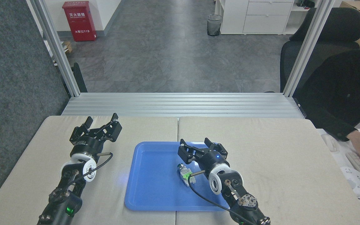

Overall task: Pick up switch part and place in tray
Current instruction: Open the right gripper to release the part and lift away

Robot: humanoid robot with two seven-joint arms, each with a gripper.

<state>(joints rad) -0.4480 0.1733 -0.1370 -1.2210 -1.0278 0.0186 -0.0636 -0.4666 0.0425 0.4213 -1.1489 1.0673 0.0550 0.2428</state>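
Beige table [277, 150] bears the tray [145, 200], switch part [185, 174] lying inside, right tool [195, 145] spread wide above it.

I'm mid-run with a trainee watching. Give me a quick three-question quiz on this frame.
1. True or false: the switch part lies inside the tray.
2. Which claw is above the tray: A) left claw B) right claw?
3. Fill in: the right claw's jaws are ____.

Key: 1 true. 2 B. 3 open, holding nothing.
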